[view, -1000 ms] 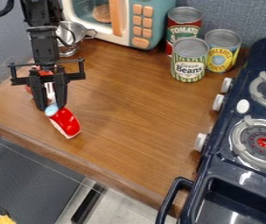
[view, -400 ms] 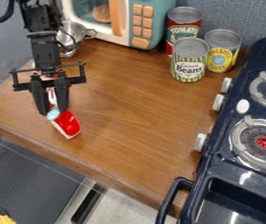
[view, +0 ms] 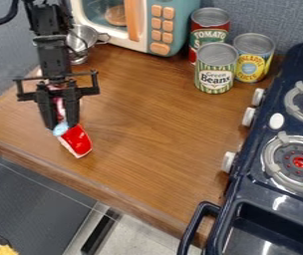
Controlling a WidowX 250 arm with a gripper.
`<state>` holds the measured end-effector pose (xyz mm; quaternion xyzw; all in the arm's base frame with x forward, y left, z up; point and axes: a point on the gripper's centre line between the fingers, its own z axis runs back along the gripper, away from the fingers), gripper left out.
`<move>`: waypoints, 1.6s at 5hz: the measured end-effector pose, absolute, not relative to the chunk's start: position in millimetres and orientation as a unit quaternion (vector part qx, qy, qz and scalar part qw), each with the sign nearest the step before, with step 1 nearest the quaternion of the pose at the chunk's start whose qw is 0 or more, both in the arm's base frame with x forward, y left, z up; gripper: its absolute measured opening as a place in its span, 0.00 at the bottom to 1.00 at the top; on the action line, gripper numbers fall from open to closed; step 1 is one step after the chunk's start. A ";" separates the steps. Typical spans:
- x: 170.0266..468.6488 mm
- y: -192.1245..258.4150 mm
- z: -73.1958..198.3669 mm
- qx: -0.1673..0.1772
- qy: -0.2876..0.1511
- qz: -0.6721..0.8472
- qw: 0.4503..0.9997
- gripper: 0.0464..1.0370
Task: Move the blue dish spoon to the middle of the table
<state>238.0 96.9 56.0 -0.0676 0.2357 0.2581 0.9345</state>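
Cannot tell if clenched or released at black two-finger gripper (view: 62,126). See light-blue rounded dish spoon (view: 60,129) there, beside red-and-white object (view: 77,140), left of middle of brown wooden table (view: 147,114). Must yet carry to middle.

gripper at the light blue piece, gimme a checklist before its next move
1. Gripper lined up with the light blue piece, presumably the spoon: ok, it hangs right at it.
2. Secure grip on the piece: cannot tell.
3. Piece well apart from the red object: not ok, they meet or overlap in view.
4. Piece at the middle of the table: not ok, it is toward the picture's left, near the front edge.
5. Cans out of the way: ok, they stand upright at the back, beyond the middle.
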 end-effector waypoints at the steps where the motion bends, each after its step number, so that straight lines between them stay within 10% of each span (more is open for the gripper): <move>1: 267.2 86.5 66.6 -0.007 0.171 0.163 0.972 0.26; 5: 307.2 88.0 65.6 0.043 0.079 0.007 0.996 0.26; 8: 313.5 93.2 32.4 -0.034 -0.017 -0.091 0.995 0.26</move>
